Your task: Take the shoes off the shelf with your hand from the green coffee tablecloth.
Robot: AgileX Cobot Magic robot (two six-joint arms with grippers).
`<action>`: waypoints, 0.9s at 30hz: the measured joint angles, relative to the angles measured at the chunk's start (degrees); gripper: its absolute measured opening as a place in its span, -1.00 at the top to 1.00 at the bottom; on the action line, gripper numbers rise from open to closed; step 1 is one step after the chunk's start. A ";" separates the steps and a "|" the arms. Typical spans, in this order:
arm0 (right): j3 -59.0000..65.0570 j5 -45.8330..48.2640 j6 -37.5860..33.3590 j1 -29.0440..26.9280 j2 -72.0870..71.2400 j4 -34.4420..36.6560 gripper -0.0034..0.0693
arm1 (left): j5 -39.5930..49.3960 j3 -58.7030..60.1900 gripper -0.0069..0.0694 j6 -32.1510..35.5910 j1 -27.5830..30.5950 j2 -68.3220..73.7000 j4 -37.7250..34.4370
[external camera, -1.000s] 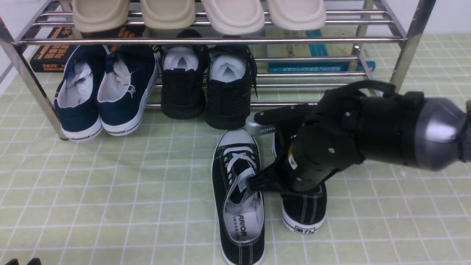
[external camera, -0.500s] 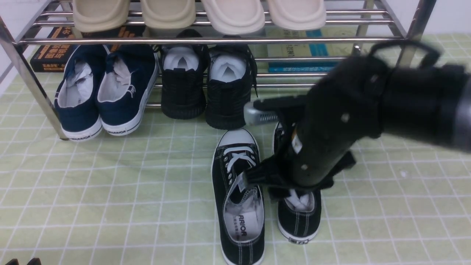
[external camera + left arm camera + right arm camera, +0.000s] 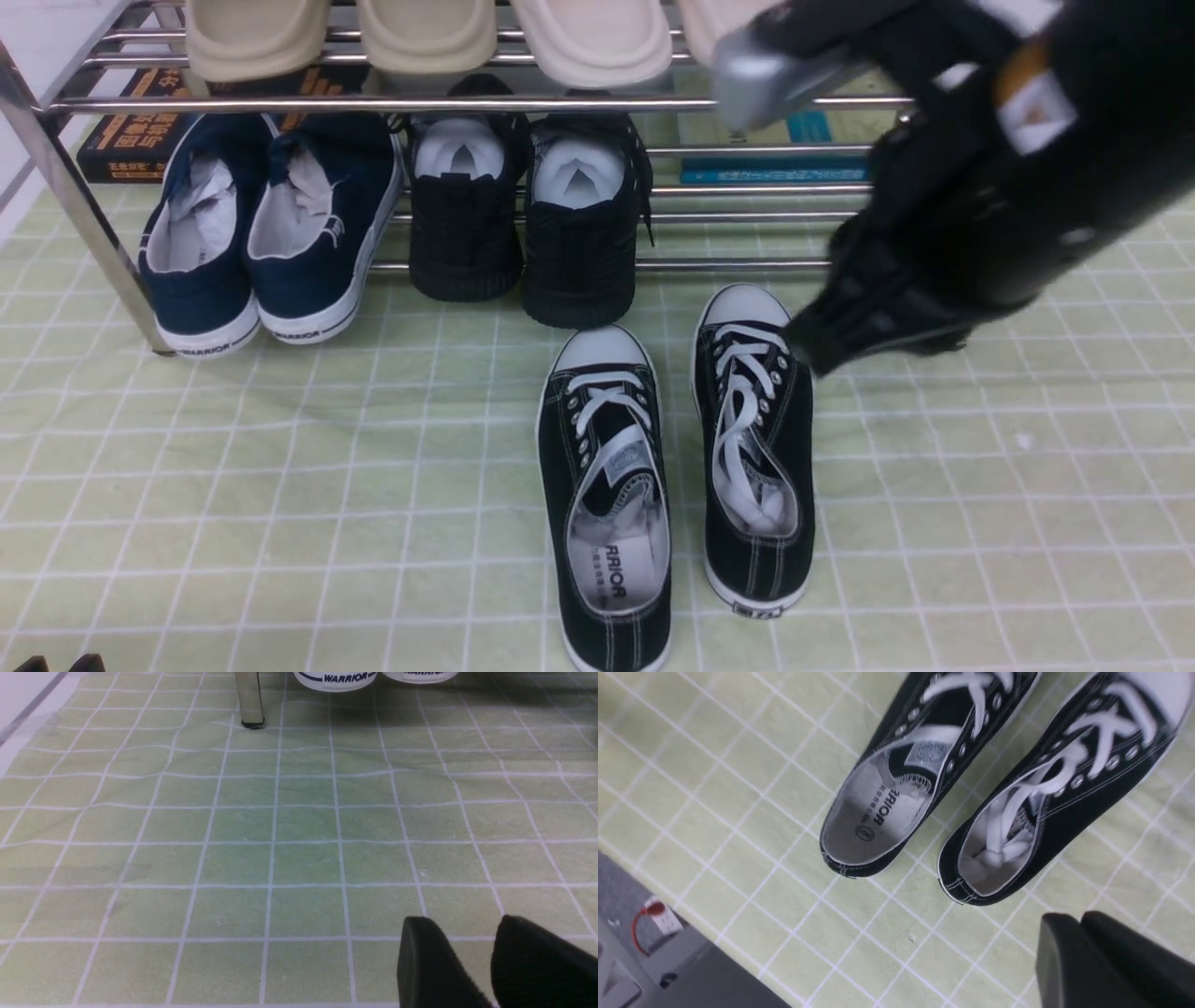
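The pair of black canvas shoes with white laces stands side by side on the green checked tablecloth [image 3: 280, 485], in front of the chrome shelf [image 3: 523, 103]. The left shoe [image 3: 607, 495] and right shoe [image 3: 756, 439] have their toe caps toward the shelf. Both also show in the right wrist view, the left shoe [image 3: 896, 788] and the right shoe [image 3: 1064, 788]. My right gripper [image 3: 808, 347] hangs raised, to the right of the right shoe; its jaws are shut and empty [image 3: 1076, 917]. My left gripper [image 3: 462, 926] is open and empty, low over bare cloth at the near left.
Navy sneakers [image 3: 261, 233] and all-black shoes [image 3: 523, 224] stand on the lower tier, beige slippers [image 3: 504, 37] on the upper one. Books [image 3: 140, 131] lie behind the shelf. A shelf leg [image 3: 250, 700] stands ahead of my left gripper. The table edge [image 3: 668, 970] lies beyond the heels.
My right gripper was down on the right shoe; it has let go, risen and swung to the right. The right shoe now stands free beside the left one.
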 joint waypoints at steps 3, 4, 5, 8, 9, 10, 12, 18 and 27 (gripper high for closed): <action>0.00 0.07 -0.12 0.00 -4.46 0.43 0.85 | 0.00 0.00 0.19 0.00 0.00 0.00 0.05; 0.00 0.28 -0.12 0.00 -7.61 1.53 0.87 | 0.00 0.00 0.19 0.00 0.00 0.00 0.05; 0.00 0.44 -0.17 0.00 -9.59 1.78 0.87 | 0.00 0.00 0.19 0.00 0.00 0.00 0.05; 0.54 0.68 -0.75 0.00 -15.41 1.75 0.87 | 0.00 0.00 0.19 0.00 0.00 0.00 0.11; 1.43 0.68 -1.15 0.00 -17.68 1.50 0.87 | 0.00 0.00 0.19 0.00 0.00 0.00 0.17; 2.68 0.68 -1.44 0.00 -20.01 0.98 0.87 | 0.00 0.00 0.19 0.00 0.00 0.00 0.17; 5.79 0.92 -1.53 0.00 -24.30 -0.42 0.87 | 0.00 0.00 0.19 0.00 0.00 0.00 0.17; 23.72 -10.77 2.12 0.00 -39.13 -2.77 0.87 | 0.00 0.00 0.19 0.00 0.00 0.00 0.28; 55.05 -45.99 4.14 0.00 -53.77 -2.90 0.86 | 0.00 0.00 0.19 0.00 0.00 0.00 0.28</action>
